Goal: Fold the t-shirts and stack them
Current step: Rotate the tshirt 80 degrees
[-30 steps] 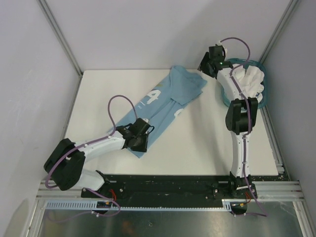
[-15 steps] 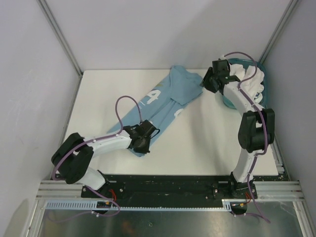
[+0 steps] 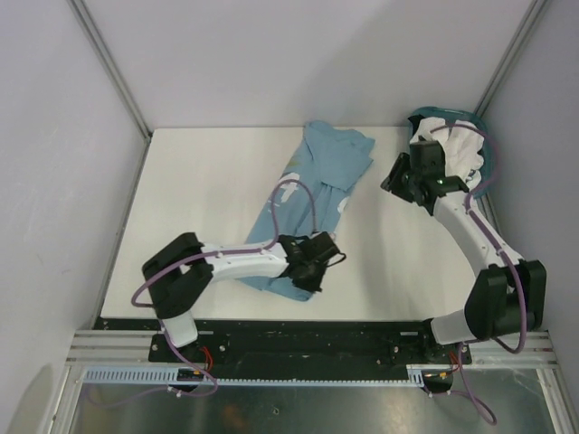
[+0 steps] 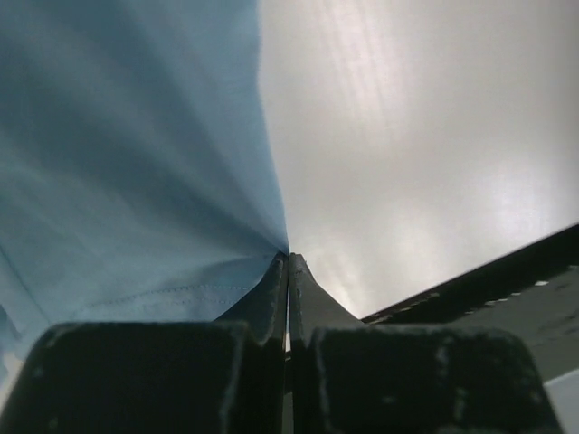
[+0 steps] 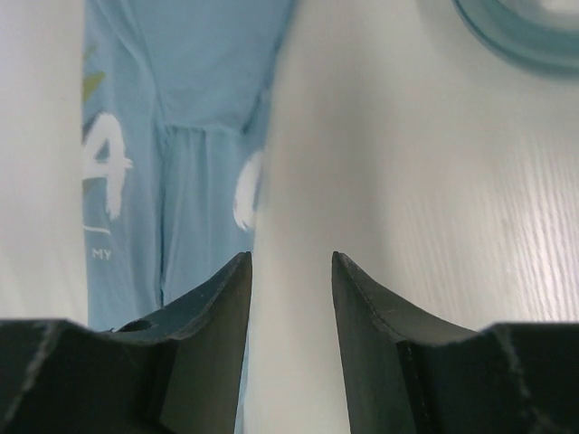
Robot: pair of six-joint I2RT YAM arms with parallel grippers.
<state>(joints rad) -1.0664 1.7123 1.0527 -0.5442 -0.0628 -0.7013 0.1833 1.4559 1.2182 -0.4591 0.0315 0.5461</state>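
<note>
The light blue t-shirt (image 3: 318,172) with a white "4" lies lengthwise on the white table (image 3: 199,199), from the far middle toward the near edge. My left gripper (image 3: 308,276) is shut on its near hem corner. In the left wrist view the blue cloth (image 4: 136,154) runs into the closed fingertips of that gripper (image 4: 288,259). My right gripper (image 3: 392,179) is open and empty above bare table, between the shirt and the basket. The right wrist view shows the shirt (image 5: 181,136) left of that gripper (image 5: 291,258). White t-shirts (image 3: 460,149) are bunched in the basket.
The teal plastic basket (image 3: 425,116) stands at the far right corner; its rim also shows in the right wrist view (image 5: 525,41). The black rail (image 3: 362,330) runs along the table's near edge. Grey walls close in the left, far and right sides.
My left gripper has pulled the shirt's near hem to the right and toward the near edge. The shirt now lies narrower and straighter. My right gripper has drawn back from the shirt's far right corner.
</note>
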